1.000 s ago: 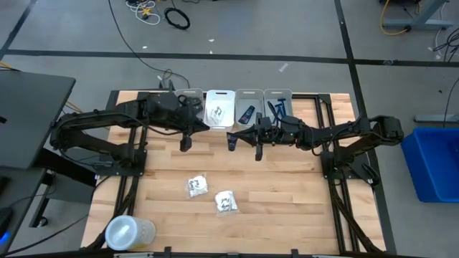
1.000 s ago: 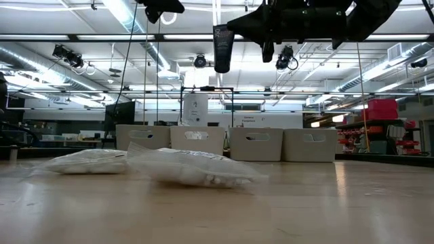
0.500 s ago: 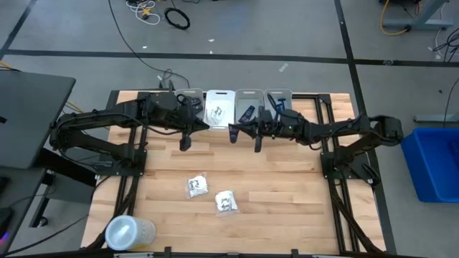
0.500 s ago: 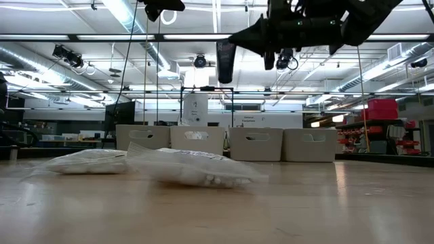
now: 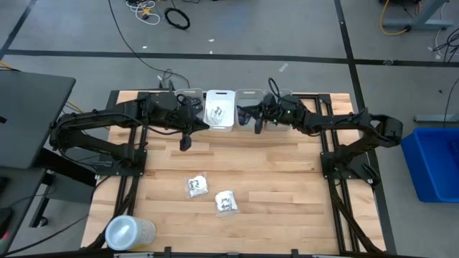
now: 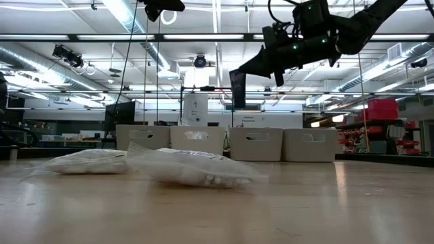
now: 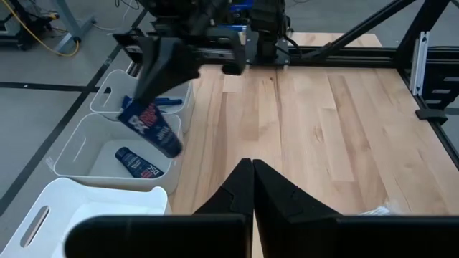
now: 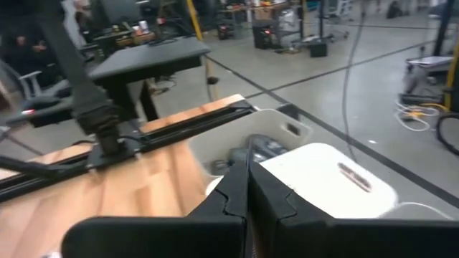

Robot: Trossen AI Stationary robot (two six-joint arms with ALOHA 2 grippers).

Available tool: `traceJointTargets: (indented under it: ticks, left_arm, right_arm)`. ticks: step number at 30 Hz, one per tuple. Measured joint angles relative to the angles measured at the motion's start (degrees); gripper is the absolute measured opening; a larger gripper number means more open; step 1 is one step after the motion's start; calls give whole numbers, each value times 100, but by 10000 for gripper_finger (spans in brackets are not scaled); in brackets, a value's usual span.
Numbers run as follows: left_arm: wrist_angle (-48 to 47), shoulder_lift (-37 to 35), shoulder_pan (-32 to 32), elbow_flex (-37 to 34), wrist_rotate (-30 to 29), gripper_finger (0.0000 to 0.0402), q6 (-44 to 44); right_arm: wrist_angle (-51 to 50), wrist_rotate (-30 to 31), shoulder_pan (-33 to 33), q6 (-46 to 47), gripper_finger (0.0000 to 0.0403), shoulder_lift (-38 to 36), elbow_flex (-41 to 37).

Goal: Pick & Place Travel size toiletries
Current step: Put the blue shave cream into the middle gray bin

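Dark squeeze tube (image 7: 152,129) hangs pinched in the right gripper (image 7: 147,89) over the grey plastic bin (image 7: 82,154), seemingly for dropping; the left gripper (image 7: 252,188) waits closed, empty.

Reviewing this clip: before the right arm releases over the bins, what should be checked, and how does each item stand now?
1. Right gripper shut on the dark tube: ok.
2. Tube hangs above the bin that holds a matching tube: ok, by the left wrist view.
3. Tube fully inside that bin's rim: cannot tell; it hangs near the table-side wall.
4. Left gripper shut, empty, over the table and clear of the drop path: ok.
5. All items binned: not ok; two white packets lie on the table.
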Motion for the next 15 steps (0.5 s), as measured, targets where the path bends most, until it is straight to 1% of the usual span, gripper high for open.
traceJointTargets:
  ticks: [8, 15]
  left_arm:
    - [0, 0, 0, 0, -9, 2, -22]
    - [0, 0, 0, 0, -9, 2, -34]
  right_arm:
    - [-91, -9, -382, 0, 4, 0, 0]
    - [-682, 2, -592, 0, 4, 0, 0]
